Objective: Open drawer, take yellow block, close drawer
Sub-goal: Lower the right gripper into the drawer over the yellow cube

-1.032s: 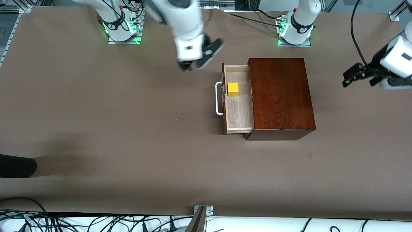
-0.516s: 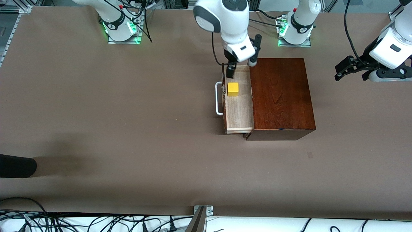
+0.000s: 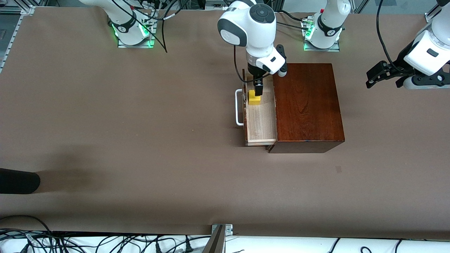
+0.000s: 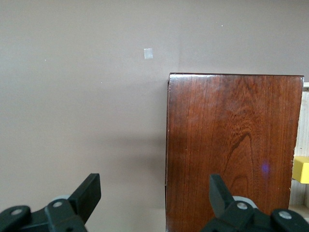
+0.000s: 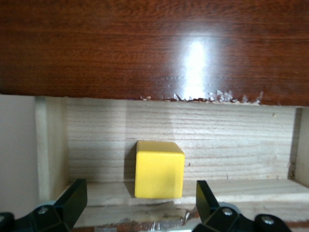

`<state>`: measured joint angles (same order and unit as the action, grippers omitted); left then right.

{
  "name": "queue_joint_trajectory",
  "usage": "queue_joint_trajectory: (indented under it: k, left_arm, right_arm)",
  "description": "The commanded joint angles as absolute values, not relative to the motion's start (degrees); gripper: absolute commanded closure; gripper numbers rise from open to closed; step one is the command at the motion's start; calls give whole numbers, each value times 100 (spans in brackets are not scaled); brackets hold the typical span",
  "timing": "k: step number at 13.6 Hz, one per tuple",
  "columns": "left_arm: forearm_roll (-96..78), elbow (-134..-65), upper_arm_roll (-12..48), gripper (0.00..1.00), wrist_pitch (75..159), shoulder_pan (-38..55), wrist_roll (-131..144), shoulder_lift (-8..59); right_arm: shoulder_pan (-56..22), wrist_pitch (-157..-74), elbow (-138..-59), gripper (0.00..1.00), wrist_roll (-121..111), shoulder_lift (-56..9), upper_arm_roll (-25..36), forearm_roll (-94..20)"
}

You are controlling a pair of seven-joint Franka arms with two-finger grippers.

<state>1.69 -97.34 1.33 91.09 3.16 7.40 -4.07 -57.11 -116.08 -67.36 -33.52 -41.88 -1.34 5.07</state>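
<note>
So the dark reddish-brown wooden box (image 3: pixel 307 105) has its pale-wood drawer (image 3: pixel 261 126) with the white bar handle pulled out, and the small bright yellow cube (image 3: pixel 254 98) sits inside it, up near the end closest to the robot bases. The right gripper (image 3: pixel 258 92) hangs right over the cube, fingers spread wide, holding nothing; I'd guess it's lined up to straddle it. The left gripper (image 3: pixel 386 76) waits off the box toward the left arm's end of the table, open and empty.
</note>
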Motion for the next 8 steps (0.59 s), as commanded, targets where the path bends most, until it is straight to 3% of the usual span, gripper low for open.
queue_joint_trajectory:
  k: [1, 8]
  left_arm:
    - [70, -9686, 123, 0, 9044, 308, 659, -422]
    - [62, -9677, 132, 0, 9035, 308, 659, -413]
  right_arm:
    - [-5774, -11672, -6530, 0, -3507, -4464, -62, 676]
    - [-5730, -12005, -6539, 0, -3401, -4631, -62, 685]
